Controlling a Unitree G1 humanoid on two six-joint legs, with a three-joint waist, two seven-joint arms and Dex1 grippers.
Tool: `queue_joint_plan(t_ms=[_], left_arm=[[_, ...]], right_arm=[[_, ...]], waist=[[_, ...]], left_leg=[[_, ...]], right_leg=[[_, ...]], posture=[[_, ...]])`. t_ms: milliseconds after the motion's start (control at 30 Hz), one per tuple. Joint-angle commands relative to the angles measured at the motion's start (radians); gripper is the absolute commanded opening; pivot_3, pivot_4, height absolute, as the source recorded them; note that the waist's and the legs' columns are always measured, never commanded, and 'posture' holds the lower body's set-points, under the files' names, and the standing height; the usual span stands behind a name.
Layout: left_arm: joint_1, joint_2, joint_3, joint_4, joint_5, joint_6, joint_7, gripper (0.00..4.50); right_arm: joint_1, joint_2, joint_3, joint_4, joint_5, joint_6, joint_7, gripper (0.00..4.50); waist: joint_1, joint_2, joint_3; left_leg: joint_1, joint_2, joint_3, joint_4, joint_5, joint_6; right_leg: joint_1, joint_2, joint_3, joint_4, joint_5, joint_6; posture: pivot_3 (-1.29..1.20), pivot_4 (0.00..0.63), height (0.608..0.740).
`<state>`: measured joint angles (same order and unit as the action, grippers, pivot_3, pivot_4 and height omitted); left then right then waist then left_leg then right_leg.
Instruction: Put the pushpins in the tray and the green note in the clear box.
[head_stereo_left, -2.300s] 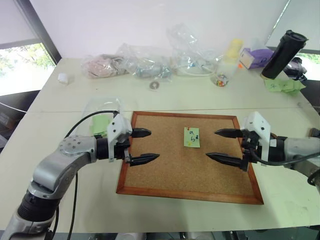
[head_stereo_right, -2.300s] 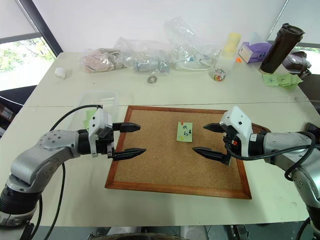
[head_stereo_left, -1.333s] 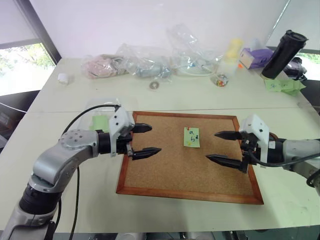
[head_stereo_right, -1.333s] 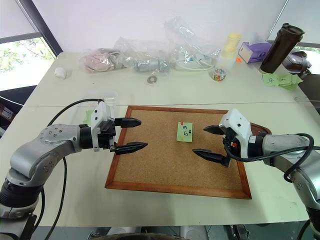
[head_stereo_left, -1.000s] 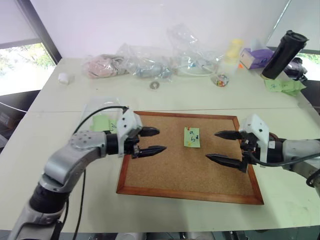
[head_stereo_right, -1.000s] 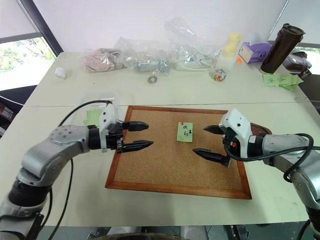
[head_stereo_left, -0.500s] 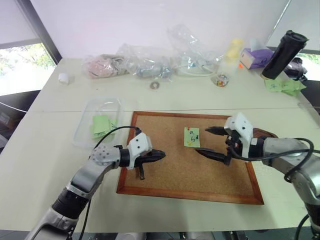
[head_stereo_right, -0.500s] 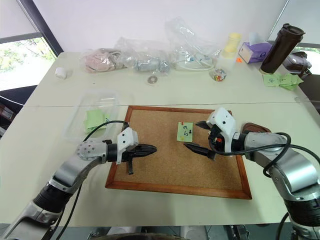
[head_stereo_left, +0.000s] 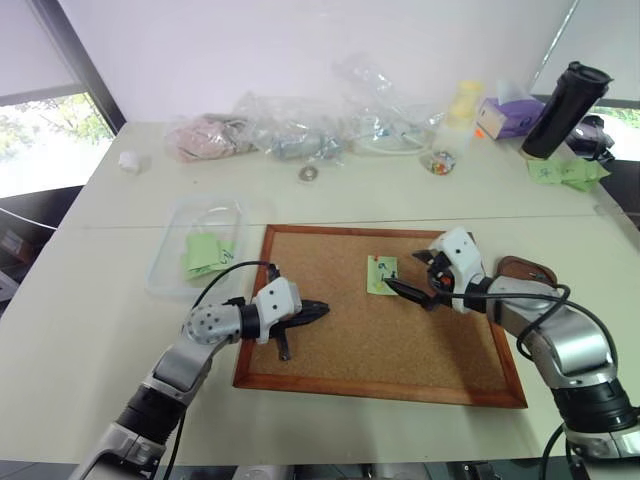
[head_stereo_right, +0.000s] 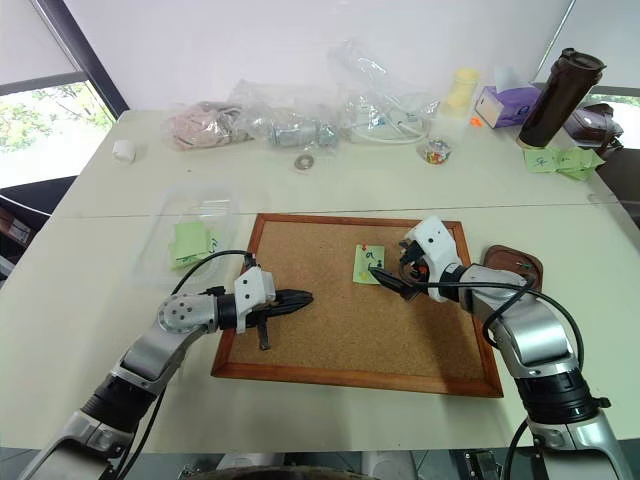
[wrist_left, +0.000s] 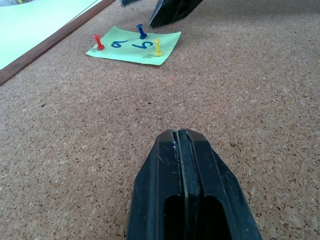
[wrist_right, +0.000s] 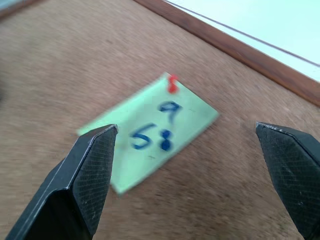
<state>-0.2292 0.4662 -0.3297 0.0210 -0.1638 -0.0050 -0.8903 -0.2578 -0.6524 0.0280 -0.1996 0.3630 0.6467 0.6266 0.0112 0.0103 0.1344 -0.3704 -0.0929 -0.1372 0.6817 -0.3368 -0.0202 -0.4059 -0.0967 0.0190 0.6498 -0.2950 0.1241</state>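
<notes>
Pale desk (head_stereo_left: 90, 330) by window, corkboard (head_stereo_left: 360, 350), left tool (head_stereo_left: 318, 310) now pinched shut and lower, right tool (head_stereo_left: 408, 276) spread wide, nearer green note (head_stereo_left: 382, 275).

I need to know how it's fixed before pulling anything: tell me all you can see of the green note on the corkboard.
The green note is a small light green paper slip with dark handwritten marks, lying flat on the corkboard near its far edge. Three pushpins stand in it: red at a corner, blue, yellow. The right gripper, open, hovers just beside it.
</notes>
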Motion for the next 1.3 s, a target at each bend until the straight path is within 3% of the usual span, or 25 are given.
queue_joint_plan(t_ms=[33, 467, 567, 800, 1300], left_arm=[[0.039, 0.012, -0.017, 0.062, 0.047, 0.032, -0.002, 0.07], [0.043, 0.018, -0.013, 0.037, 0.046, 0.051, -0.004, 0.07], [0.045, 0.018, -0.014, 0.033, 0.049, 0.053, -0.001, 0.0], [0.047, 0.016, -0.013, 0.025, 0.05, 0.062, 0.003, 0.0], [0.043, 0.024, -0.045, 0.03, 0.068, 0.087, -0.029, 0.0]], right_arm=[[-0.018, 0.011, -0.007, 0.004, -0.024, -0.042, 0.002, 4.5], [-0.015, 0.044, 0.036, 0.063, -0.117, -0.121, 0.004, 4.5], [-0.011, 0.055, 0.045, 0.071, -0.132, -0.132, 0.007, 3.64], [0.004, 0.062, 0.046, 0.062, -0.136, -0.129, 0.023, 0.04], [0.002, 0.034, -0.073, -0.117, -0.034, -0.009, 0.013, 0.04]], waist=[[0.0, 0.001, -0.001], [-0.002, 0.004, -0.004], [-0.002, 0.004, -0.004], [-0.002, 0.003, -0.004], [0.001, 0.003, -0.005]], left_leg=[[0.0, 0.0, 0.0, 0.0, 0.0, 0.0], [0.0, 0.0, 0.0, -0.001, 0.0, 0.0], [0.0, 0.0, 0.0, -0.001, 0.0, 0.0], [0.001, 0.0, 0.0, -0.001, 0.0, 0.0], [0.0, 0.0, 0.0, -0.001, 0.0, 0.0]], right_leg=[[0.0, 0.0, 0.0, 0.0, 0.0, 0.0], [0.0, 0.0, 0.0, 0.0, 0.0, 0.0], [0.0, 0.0, 0.0, 0.0, 0.0, 0.0], [0.0, 0.0, 0.0, 0.0, 0.0, 0.0], [0.0, 0.0, 0.0, 0.0, 0.0, 0.0]], posture=[[0.0, 0.15, 0.74], [0.0, 0.15, 0.74], [0.0, 0.15, 0.74], [0.0, 0.15, 0.74], [0.0, 0.15, 0.74]])
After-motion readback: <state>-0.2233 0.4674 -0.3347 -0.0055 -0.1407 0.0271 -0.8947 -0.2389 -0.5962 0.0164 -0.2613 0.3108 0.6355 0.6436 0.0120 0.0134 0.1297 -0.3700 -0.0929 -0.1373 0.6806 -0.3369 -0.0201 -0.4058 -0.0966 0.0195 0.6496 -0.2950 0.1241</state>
